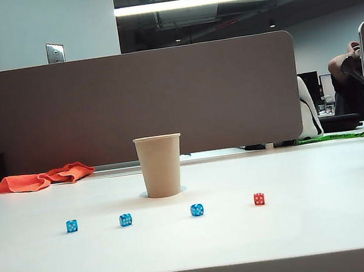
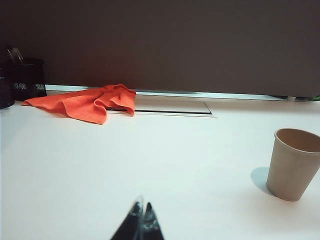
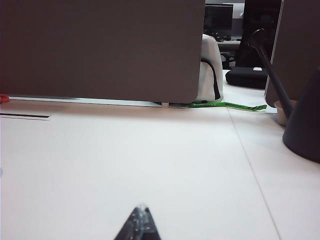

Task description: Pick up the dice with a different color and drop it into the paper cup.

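The red die (image 1: 259, 198) lay on the white bench (image 1: 328, 224) right of the paper cup (image 1: 160, 166), probably light, hard and slippery, best pinched on opposite flat faces, while the left hand (image 2: 141, 216) and right hand (image 3: 140, 218) were closed and empty, far from it.

Only the fingertips of each arm show: the left gripper (image 2: 142, 220) ends in two dark, tapered points with a glossy, translucent sheen; the right gripper (image 3: 141, 222) shows the same black wedge shape, faintly reflective along its edges.
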`<state>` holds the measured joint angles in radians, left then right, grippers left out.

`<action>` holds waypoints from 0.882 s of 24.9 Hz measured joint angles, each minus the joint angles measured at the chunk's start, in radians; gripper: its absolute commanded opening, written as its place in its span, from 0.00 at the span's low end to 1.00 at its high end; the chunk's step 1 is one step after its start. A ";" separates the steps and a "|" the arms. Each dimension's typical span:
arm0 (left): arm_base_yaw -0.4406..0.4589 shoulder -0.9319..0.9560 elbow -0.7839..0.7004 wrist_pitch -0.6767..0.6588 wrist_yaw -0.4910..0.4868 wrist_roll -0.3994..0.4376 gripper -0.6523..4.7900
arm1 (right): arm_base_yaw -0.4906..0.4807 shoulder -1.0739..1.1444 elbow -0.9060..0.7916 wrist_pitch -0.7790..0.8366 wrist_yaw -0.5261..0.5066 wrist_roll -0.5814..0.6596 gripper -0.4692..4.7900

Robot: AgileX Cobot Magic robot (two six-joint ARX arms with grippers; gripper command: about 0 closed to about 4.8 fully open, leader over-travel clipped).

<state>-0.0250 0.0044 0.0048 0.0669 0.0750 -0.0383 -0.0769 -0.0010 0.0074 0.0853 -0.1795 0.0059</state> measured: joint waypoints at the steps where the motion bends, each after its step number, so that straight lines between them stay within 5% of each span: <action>1: 0.000 0.000 0.000 0.000 0.000 0.000 0.11 | 0.000 0.000 0.000 0.000 0.000 0.000 0.09; 16: 0.000 0.000 0.002 -0.003 0.114 0.000 0.11 | 0.002 0.000 0.012 -0.024 -0.001 0.000 0.09; 22: 0.000 0.006 0.121 -0.204 0.142 0.073 0.11 | 0.002 0.002 0.130 -0.146 0.000 -0.007 0.09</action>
<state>-0.0250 0.0101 0.1253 -0.1375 0.2172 0.0349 -0.0750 0.0006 0.1371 -0.0612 -0.1799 -0.0013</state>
